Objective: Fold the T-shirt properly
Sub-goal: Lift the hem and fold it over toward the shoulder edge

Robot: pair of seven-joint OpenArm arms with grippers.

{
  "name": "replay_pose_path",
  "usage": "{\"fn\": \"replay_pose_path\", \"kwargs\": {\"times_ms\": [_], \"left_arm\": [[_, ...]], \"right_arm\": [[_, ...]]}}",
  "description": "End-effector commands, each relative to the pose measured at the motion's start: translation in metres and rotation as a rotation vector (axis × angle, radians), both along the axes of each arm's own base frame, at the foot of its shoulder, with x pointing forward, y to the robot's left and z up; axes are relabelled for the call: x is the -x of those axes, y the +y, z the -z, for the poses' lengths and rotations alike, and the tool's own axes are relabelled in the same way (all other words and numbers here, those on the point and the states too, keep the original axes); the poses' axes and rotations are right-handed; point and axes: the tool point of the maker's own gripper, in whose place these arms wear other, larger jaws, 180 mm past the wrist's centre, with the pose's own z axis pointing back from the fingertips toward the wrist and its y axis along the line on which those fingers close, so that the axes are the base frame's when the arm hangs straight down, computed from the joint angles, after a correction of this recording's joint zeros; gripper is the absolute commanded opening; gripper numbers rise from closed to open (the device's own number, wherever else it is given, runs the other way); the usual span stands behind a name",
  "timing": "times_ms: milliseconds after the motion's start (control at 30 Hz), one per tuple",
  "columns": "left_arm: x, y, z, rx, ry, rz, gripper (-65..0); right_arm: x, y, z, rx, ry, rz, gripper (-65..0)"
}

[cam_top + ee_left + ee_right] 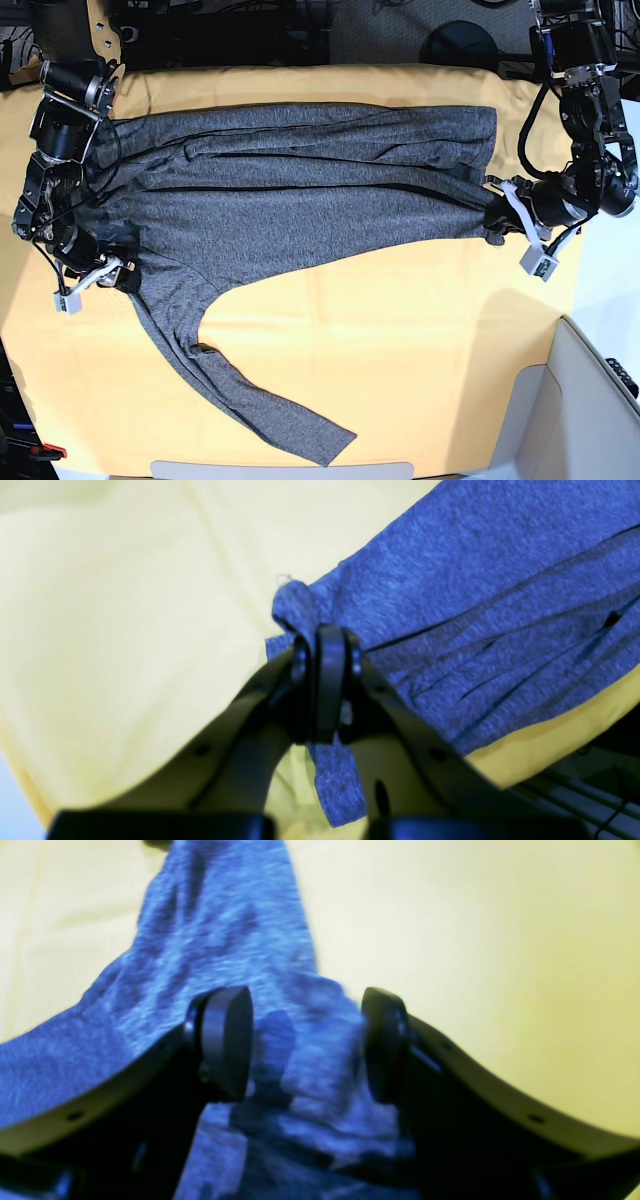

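Observation:
The T-shirt (300, 190) is dark grey with long sleeves and lies spread across the yellow table cloth (400, 330). One sleeve (270, 400) trails toward the front edge. The shirt looks blue in both wrist views. My left gripper (493, 215) is at the shirt's right end. In the left wrist view it (325, 645) is shut on a bunched edge of the fabric (475, 605), which is pulled into taut creases. My right gripper (128, 272) is at the shirt's left end by the sleeve. In the right wrist view it (305, 1040) is open, with rumpled fabric (225, 930) between its jaws.
A grey box wall (590, 400) stands at the front right corner. A pale strip (280, 468) runs along the front edge. Dark equipment and cables (460, 35) line the back. The table cloth's right edge drops off near my left arm (590, 180).

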Motion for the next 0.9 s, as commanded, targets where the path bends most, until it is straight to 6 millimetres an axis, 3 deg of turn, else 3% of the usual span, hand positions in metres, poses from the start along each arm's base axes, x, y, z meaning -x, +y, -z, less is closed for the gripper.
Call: {"fn": "replay_pose_path", "kwargs": {"times_ms": [0,167,233,433,533,733,867], "left_arm": [[-0.008,0.002,-0.013,-0.005,-0.046,0.003,-64.8],[-0.008,0.002,-0.013,-0.005,-0.046,0.003,-64.8],[-0.008,0.002,-0.013,-0.005,-0.046,0.003,-64.8],[-0.008,0.002,-0.013,-0.005,-0.046,0.003,-64.8],[-0.008,0.002,-0.013,-0.003,-0.045,0.003,-64.8],[-0.008,-0.001,-0.013,0.007,-0.047,0.001,-64.8],[-0.009,0.001,-0.014,0.007,-0.052,-0.003,-64.8]], "right_arm": [[-0.013,-0.005,-0.021,0.010,-0.057,-0.001,-30.3],[-0.014,0.009,-0.016,-0.001,-0.049,-0.025,-30.7],[-0.014,0.012,-0.015,-0.004,-0.048,-0.028,-33.8],[-0.013,0.013,-0.014,0.011,-0.040,-0.043,-64.3],[-0.014,0.003,-0.020,0.027,-0.052,-0.034,-64.8],[-0.024,-0.016,-0.063,0.107,-0.151,-0.029,-65.0],[-0.022,-0.017,-0.086,0.165,-0.221,-0.046,-65.0]]}}
